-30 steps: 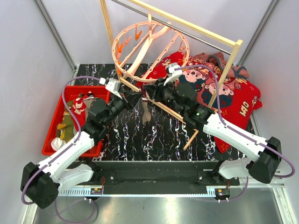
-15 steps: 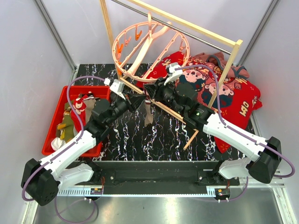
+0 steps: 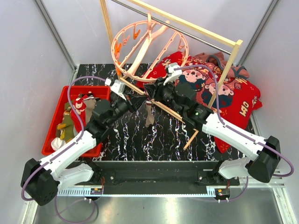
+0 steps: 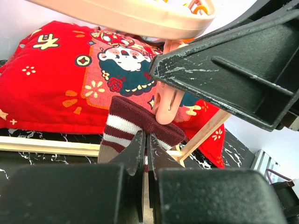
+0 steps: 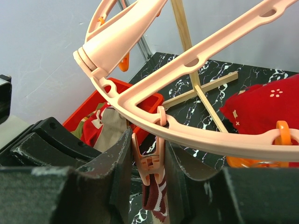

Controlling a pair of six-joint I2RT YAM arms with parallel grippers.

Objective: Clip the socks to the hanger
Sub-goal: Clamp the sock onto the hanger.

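The salmon-pink ring hanger (image 3: 142,49) hangs tilted from the wooden rack. A striped sock (image 3: 149,114) with a maroon-and-white cuff and taupe body hangs below its near rim. In the left wrist view my left gripper (image 4: 146,140) is shut on the sock (image 4: 124,126) just under its cuff. A pink clip (image 4: 166,105) bites the cuff from above. In the right wrist view my right gripper (image 5: 148,140) straddles that clip (image 5: 149,161), fingers pressed on its two handles, with the cuff (image 5: 156,198) between the clip's lower tips. Both grippers (image 3: 141,99) (image 3: 152,89) meet below the ring.
A red bin (image 3: 52,123) at the left holds several more socks (image 3: 70,123). A red cartoon-printed cloth (image 3: 233,98) lies at the right rear. The pale wooden rack frame (image 3: 224,70) stands across the back, with its base bar (image 3: 173,112) lying on the black marbled table.
My left gripper has moved right and forward with the sock, up to the clip held by my right gripper. The ring hanger has tipped slightly up and left.
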